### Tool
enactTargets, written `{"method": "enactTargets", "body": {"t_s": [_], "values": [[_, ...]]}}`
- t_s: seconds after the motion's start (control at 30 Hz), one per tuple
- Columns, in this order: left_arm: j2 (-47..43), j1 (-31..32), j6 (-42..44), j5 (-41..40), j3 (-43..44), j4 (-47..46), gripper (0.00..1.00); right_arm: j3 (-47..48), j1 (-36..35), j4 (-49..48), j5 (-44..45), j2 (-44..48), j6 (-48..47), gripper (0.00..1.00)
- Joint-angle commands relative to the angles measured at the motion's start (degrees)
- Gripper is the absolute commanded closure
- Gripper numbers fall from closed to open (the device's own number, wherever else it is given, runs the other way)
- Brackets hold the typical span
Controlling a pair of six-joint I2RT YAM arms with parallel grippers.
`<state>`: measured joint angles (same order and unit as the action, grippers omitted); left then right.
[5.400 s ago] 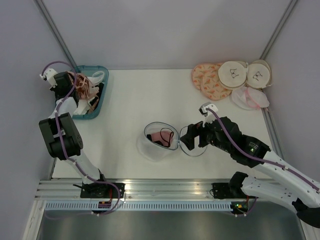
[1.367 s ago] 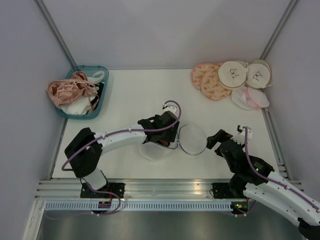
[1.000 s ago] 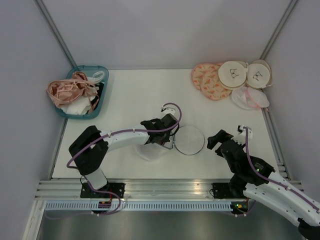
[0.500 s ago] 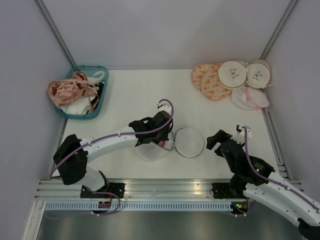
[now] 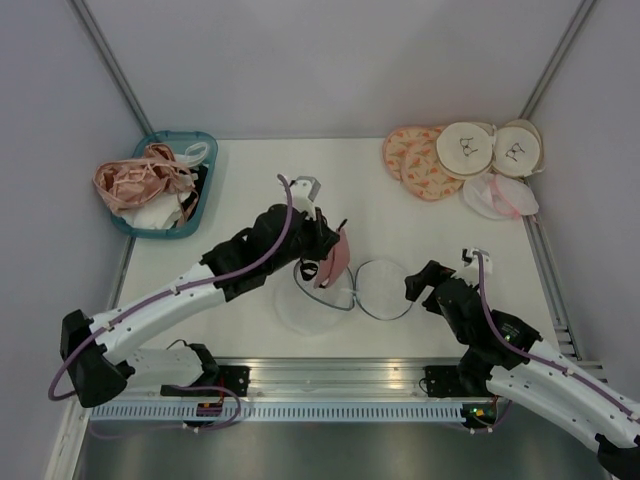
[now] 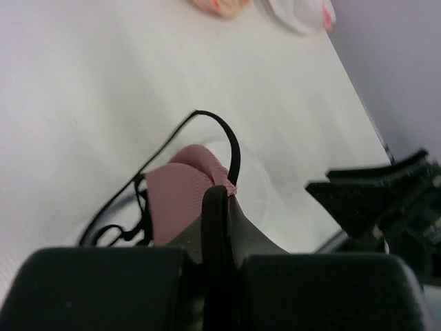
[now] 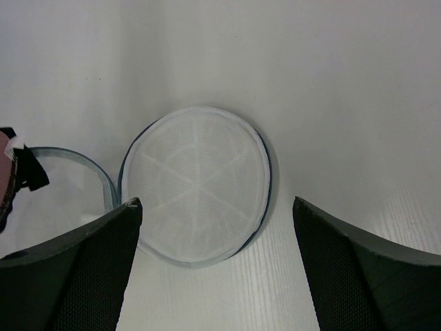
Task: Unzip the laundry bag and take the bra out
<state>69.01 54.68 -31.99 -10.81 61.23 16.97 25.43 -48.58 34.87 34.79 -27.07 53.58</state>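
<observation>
Across the white tabletop (image 5: 260,190), the largest thing in play is the left arm, stretched from its base toward the middle. The right arm is folded low at the near right.

Between them, on the near middle of the tabletop, sits the laundry bag (image 5: 300,310). Its zip is fully undone. The round mesh lid (image 5: 380,290) lies flat on the tabletop just beside the bag's right rim, apparently joined to it at that edge. The bag's mouth faces up and is open.

So the unzipping looks finished. The removal is well under way: the pink bra (image 5: 337,256) hangs above the bag's far rim, lifted out of the drum. Thin black straps (image 6: 120,231) dangle beneath it toward the opening; whether they are clear of the mesh cannot be told. What seems left is to carry the bra clear of the bag and put it down, perhaps in the teal basket (image 5: 205,195) of garments at the far left.

At the left hand (image 5: 322,258), the wrist view shows the fingers pressed together on a fold of the pink fabric, pinching the bra from above.

By the lid's right edge, the right hand (image 5: 413,282) is spread wide. It grips nothing, and the mesh disc lies ahead of it, between its two fingers in its own wrist view.
</observation>
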Motion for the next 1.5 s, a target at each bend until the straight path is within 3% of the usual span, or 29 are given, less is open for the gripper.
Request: {"method": "enactTargets", "body": {"t_s": [0.0,0.07,0.23,0.47,0.57,0.7,0.8,1.03,1.27,1.37,1.43,1.47], "values": [[-2.04,-9.27,3.16,-1.08,2.22,-5.98,0.98,-0.47,-0.03,-2.18,-0.86,0.0,-1.11,0.06],[-1.69,-15.97,3.68,4.97,4.06,-7.13,0.98,-0.47,-0.03,-2.09,-1.3,0.0,-1.29,0.06],[2.34,-34.17,8.6,7.72,11.35,-6.69,0.98,1.02,-0.03,-2.97,-2.0,-1.75,-2.69,0.06],[12.97,-57.8,8.87,12.65,29.89,-3.54,0.98,4.1,-0.03,-6.21,-4.19,-8.52,-6.03,0.06],[20.07,-63.52,9.75,11.69,39.73,0.32,0.98,4.36,-0.03,-8.06,-5.07,-10.72,-6.65,0.06],[27.04,-68.82,7.22,12.39,45.46,0.78,0.98,4.63,-0.03,-9.29,-7.18,-13.0,-7.35,0.06],[31.87,-69.26,8.08,10.99,46.34,0.52,0.98,4.63,-0.11,-9.47,-7.54,-13.88,-8.05,0.06],[38.3,-70.84,8.35,-2.88,45.65,0.17,0.98,3.75,-0.03,-7.72,-7.89,-12.13,-8.67,0.05],[42.43,-71.9,9.49,-4.05,45.03,-0.62,0.98,3.57,-0.11,-6.84,-8.15,-10.64,-8.41,0.06],[44.01,-71.81,10.1,-2.64,44.42,-0.54,0.84,3.66,-0.03,-6.66,-8.42,-10.72,-8.49,0.06],[44.1,-71.9,9.75,-2.2,43.37,-0.45,0.51,3.57,-0.03,-6.4,-8.59,-10.72,-8.5,0.06],[43.14,-71.9,8.62,-2.11,42.84,-0.54,0.19,3.31,-0.11,-6.57,-8.51,-10.72,-8.58,0.06]]}}
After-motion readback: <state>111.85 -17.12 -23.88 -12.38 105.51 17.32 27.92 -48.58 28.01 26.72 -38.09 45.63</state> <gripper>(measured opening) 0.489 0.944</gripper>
